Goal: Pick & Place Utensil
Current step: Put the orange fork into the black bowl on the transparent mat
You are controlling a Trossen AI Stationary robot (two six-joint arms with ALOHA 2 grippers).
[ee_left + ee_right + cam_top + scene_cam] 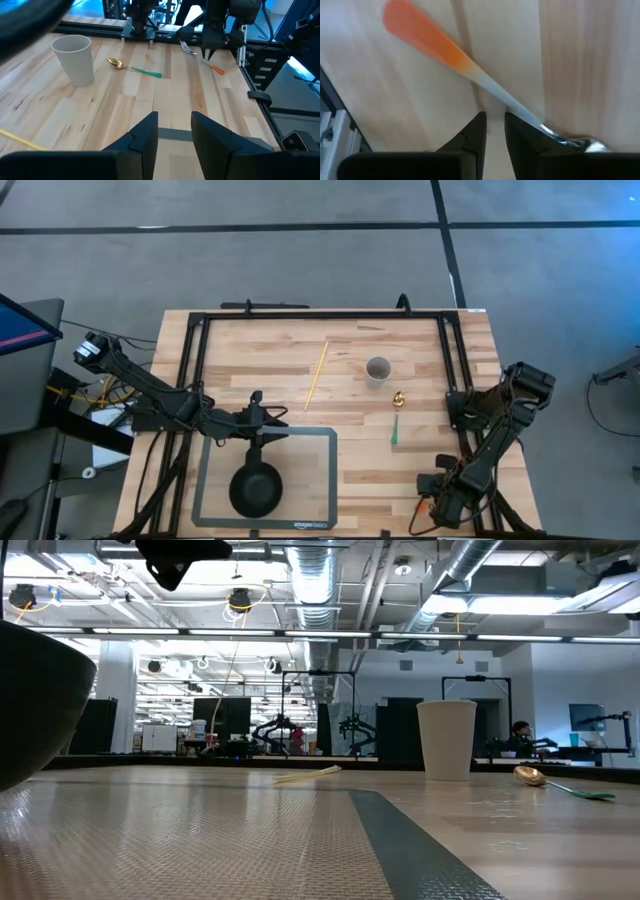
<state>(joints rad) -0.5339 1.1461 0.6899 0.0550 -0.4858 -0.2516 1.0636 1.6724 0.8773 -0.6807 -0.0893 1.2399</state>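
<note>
Pale wood, woven mat, shiny metal and matt plastic

The light planked wooden table (340, 395) looks smooth with visible grain; the grey woven placemat (310, 480) is textured and matt. The fork with an orange plastic handle (427, 42) has a glossy metal neck, the gold-bowled spoon (116, 63) gleams, the white cup (74, 59) is matt, and the black pan (255, 490) shows a dull sheen.
</note>
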